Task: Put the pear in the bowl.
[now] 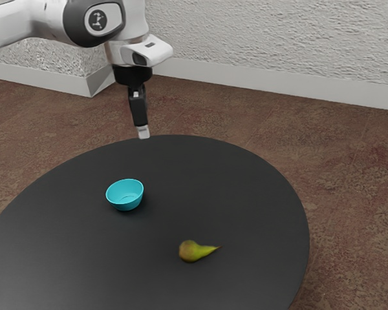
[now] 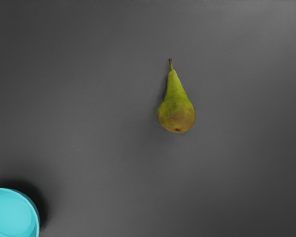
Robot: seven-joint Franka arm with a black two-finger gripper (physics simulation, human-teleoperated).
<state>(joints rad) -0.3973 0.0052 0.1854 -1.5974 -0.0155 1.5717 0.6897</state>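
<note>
while the gripper (image 1: 143, 132) is raised above the far side of the table (image 1: 246, 187), the pear (image 2: 176, 111) lies on its side on the dark tabletop, well apart from the bowl (image 1: 125, 195). in the exterior view, its stem (image 2: 170, 64) points toward the exterior view's right. the bowl stands upright, open side up. end effector status: the pear is not held; whether the gripper is set wide or narrow cannot be determined from either view.

current step, as judged: approach to the pear. the placement is not yet done. the next move should centre the gripper over the thick body of the pear, align its closing direction across the pear's length, and then lower.

possible faults and causes:

- pear rolls away: caused by off-centre contact on the rounded body.
- pear slips out on lifting: caused by a grip on the tapered neck, or by closing too high on the curved skin.
- pear is pushed or pressed into the table: caused by descending with too little opening.
- bowl is tipped or shifted: caused by carrying the pear too low over the rim.
- pear catches on the rim or falls outside: caused by releasing before its long shape is centred over the bowl.
</note>
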